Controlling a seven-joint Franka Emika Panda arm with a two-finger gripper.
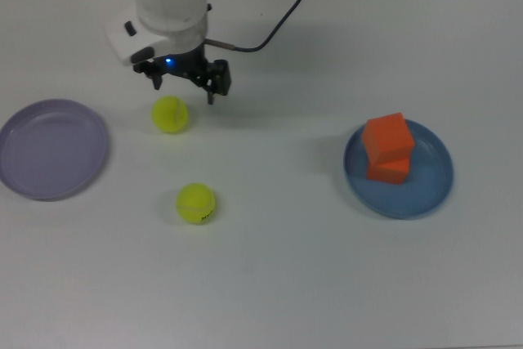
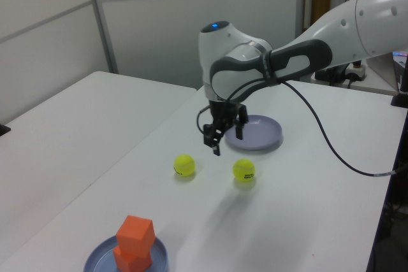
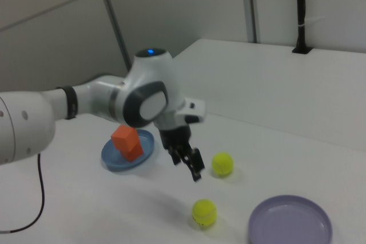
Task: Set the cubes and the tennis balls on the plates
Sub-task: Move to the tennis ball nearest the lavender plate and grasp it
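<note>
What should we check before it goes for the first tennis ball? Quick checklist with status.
1. Gripper empty and open: ok, nothing between the fingers.
2. Gripper lined up over the nearer tennis ball: not ok, in the top view it sits just above the ball's upper edge, and in the left view it hangs above the table, not yet down.
3. Ball free to grasp: ok, it lies alone on the table, apart from the other tennis ball.
4. Lavender plate free to receive: ok, nothing lies on it.
5. Cubes done: ok, both stacked on the blue plate.
6. Cable clear of the balls: ok in the top view.
</note>
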